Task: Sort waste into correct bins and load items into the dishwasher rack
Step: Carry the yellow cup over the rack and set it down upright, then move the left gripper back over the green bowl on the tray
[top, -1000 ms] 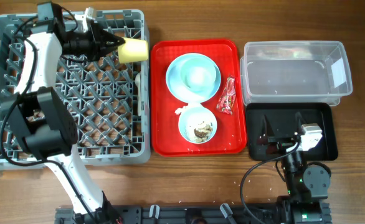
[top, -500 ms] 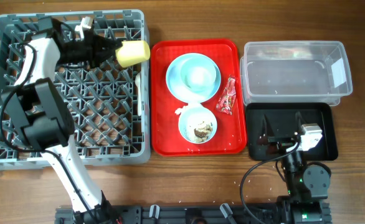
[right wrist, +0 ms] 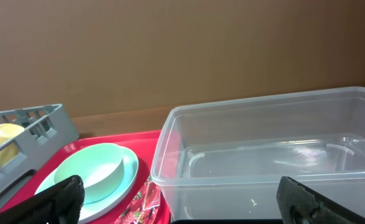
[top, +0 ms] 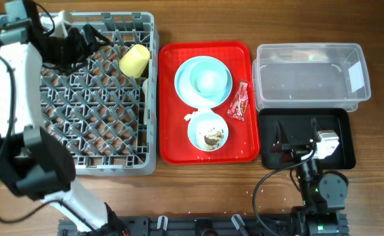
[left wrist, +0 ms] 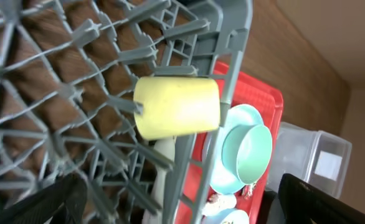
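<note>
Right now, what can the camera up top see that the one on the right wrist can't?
Only the top camera shows the bowl with food scraps, the black tray, the left arm and the whole grey rack. Only the right wrist camera shows the brown wall behind the table. Both show the clear tub, the red tray, the blue plate with an empty bowl on it, the red wrapper, the yellow cup and a corner of the rack.

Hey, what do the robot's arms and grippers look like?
The left arm has white links between black joints, with a thin black cable alongside; the left gripper is black. The right arm is mostly black, with a white block, looping black cables and a black right gripper.
</note>
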Robot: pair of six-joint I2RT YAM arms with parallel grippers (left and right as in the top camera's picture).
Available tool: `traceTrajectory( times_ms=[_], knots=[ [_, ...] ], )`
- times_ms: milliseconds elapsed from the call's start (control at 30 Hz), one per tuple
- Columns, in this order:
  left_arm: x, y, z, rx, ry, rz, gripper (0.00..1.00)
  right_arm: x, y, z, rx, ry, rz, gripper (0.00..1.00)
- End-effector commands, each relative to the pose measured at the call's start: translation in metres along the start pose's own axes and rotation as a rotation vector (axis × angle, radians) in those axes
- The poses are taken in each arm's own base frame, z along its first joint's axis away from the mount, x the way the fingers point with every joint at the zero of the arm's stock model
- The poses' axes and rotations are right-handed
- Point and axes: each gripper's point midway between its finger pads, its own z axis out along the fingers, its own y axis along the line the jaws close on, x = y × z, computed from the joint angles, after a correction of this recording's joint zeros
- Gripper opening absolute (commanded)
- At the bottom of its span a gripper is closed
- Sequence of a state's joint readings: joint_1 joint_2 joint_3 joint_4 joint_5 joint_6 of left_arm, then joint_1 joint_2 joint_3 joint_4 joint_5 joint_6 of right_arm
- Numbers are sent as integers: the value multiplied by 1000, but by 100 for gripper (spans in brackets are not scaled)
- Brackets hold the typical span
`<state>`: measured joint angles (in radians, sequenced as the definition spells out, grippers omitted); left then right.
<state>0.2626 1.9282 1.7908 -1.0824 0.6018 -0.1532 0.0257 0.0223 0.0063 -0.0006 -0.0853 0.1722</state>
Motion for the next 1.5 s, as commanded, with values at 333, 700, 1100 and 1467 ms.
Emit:
traceTrajectory(
  times_ms=[333,700,1100,1467],
  knots=[
    [27,-89,89,-290,-85,394,4,-1,0,0,1,-7,12,100],
    [1,-45,128,-406,-115,365,4,-1,0,0,1,-7,12,100],
    [24,4,45,-647,-60,198,14,-1,0,0,1,-8,12,100],
    [116,-146,-22,-28,70,285,100,-1,0,0,1,-7,12,100]
  ],
)
